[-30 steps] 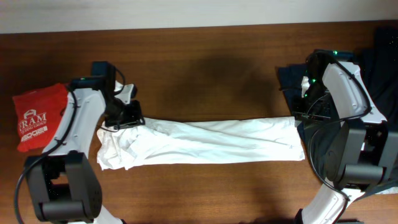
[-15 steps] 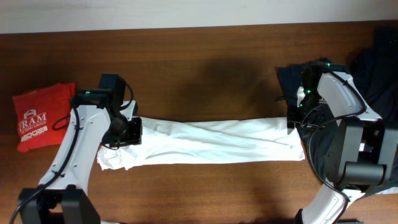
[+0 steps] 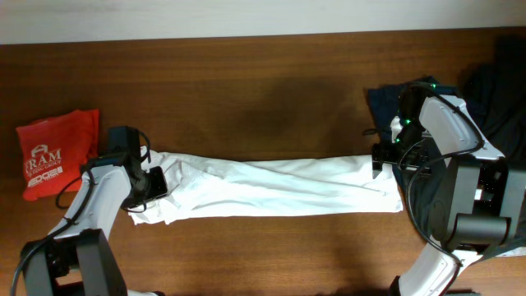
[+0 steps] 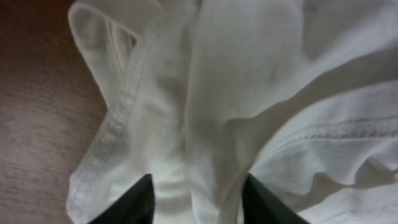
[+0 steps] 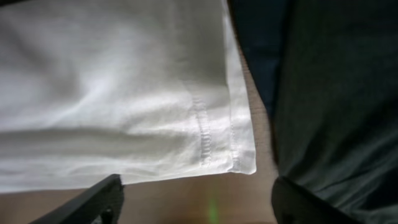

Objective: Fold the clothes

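Observation:
The clothes, a white T-shirt [image 3: 279,189], lie folded into a long narrow band across the table. Its left end is bunched, and my left gripper [image 3: 156,182] sits low on that end. In the left wrist view the jaws [image 4: 202,199] stand apart over rumpled white cloth [image 4: 249,93], with a loose fold running between them. My right gripper [image 3: 380,156] is at the band's right end. Its jaws [image 5: 199,199] stand wide open over the cloth, and the shirt's hemmed corner [image 5: 239,163] lies free just ahead of them.
A small red bag [image 3: 53,152] with white print lies at the far left. Dark garments [image 3: 493,90] are piled at the back right, right next to the right gripper and the shirt's hem [image 5: 336,93]. Brown wooden table [image 3: 263,90].
My right gripper has opened wide above the shirt's right end. My left gripper has slid left and toward the front, down onto the bunched left end.

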{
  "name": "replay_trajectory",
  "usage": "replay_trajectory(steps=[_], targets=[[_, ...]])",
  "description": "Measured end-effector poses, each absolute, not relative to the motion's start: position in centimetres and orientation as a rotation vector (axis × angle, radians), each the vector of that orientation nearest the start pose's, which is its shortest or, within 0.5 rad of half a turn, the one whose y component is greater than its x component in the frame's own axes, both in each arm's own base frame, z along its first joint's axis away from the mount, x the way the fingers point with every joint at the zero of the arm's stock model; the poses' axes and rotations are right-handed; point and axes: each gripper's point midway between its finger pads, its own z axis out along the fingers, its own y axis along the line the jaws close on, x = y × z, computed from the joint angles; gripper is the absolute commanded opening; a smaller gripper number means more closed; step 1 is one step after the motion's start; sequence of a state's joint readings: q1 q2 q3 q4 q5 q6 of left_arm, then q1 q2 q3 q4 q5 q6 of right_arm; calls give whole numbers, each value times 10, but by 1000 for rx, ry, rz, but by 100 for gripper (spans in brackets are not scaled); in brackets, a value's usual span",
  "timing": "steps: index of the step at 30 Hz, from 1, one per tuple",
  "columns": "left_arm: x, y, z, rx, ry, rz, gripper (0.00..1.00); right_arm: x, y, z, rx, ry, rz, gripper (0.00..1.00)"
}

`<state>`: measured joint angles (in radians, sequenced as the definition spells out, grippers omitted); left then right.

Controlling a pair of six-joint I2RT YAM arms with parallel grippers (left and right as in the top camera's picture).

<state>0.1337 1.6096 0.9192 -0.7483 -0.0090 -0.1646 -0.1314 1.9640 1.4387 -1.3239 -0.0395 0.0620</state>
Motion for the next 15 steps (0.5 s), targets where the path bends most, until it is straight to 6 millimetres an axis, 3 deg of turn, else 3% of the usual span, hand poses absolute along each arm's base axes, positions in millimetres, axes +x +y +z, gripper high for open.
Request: replay_trajectory(steps=[4, 11, 15], targets=[[273, 36, 31, -465, 3048, -9, 56, 292, -26, 41, 203, 3404, 156, 82], [304, 39, 75, -451, 2954, -27, 60, 290, -17, 7, 30, 3342, 259, 81], [303, 38, 77, -450, 2949, -27, 63, 288, -20, 3, 28, 3336, 216, 80]])
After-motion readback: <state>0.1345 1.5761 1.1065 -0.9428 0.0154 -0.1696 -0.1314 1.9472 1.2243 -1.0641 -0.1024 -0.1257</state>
